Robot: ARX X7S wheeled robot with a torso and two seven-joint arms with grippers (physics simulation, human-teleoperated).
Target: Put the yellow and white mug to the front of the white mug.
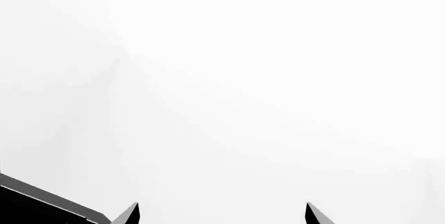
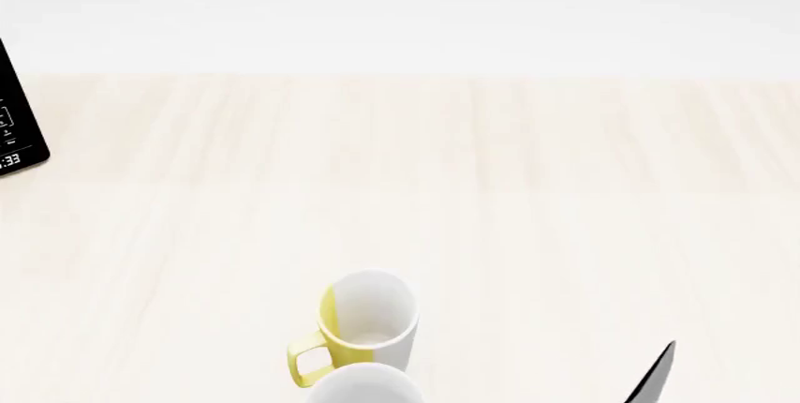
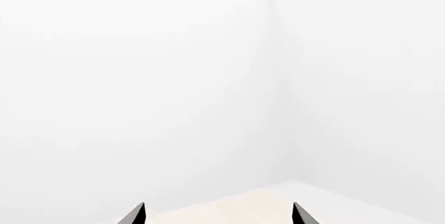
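The yellow and white mug (image 2: 362,323) stands upright on the pale wooden table (image 2: 500,197), near the front edge of the head view, yellow handle to the left. Just in front of it, the rim of the white mug (image 2: 365,386) shows at the bottom edge, mostly cut off. In the head view a dark tip of the right arm (image 2: 657,375) shows at the bottom right, apart from both mugs. My left gripper (image 1: 222,213) is open and empty, facing a blank white wall. My right gripper (image 3: 218,213) is open and empty, facing a white wall corner and a strip of table.
A black device (image 2: 19,112) with white digits sits at the far left edge of the table. A dark bar (image 1: 41,200) crosses the corner of the left wrist view. A white wall runs behind the table.
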